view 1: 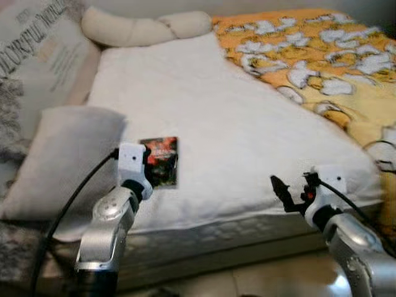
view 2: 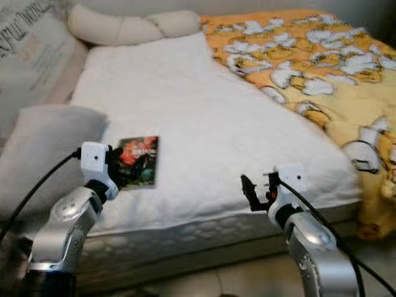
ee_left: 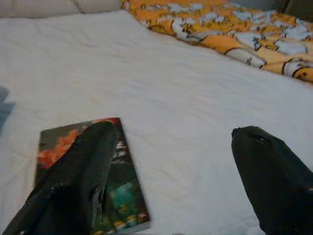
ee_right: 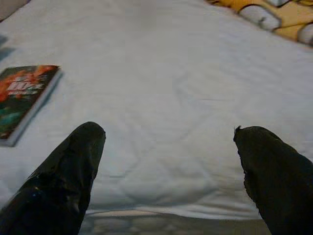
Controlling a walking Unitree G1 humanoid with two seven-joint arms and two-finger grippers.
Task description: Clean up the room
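Where left gripper (ee_left: 171, 171) hovers spread, book (ee_left: 122, 196) lies beneath.

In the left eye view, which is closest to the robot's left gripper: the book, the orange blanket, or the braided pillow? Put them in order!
From the left gripper:
1. Book, right at the gripper, near the bed's front edge.
2. Braided pillow, far off at the head of the bed.
3. Orange blanket, across the bed on the robot's right; its distance is close to the pillow's, so this order is unsure.

Silver arms (view 1: 108, 232) — white wrists, black cables, fingers.
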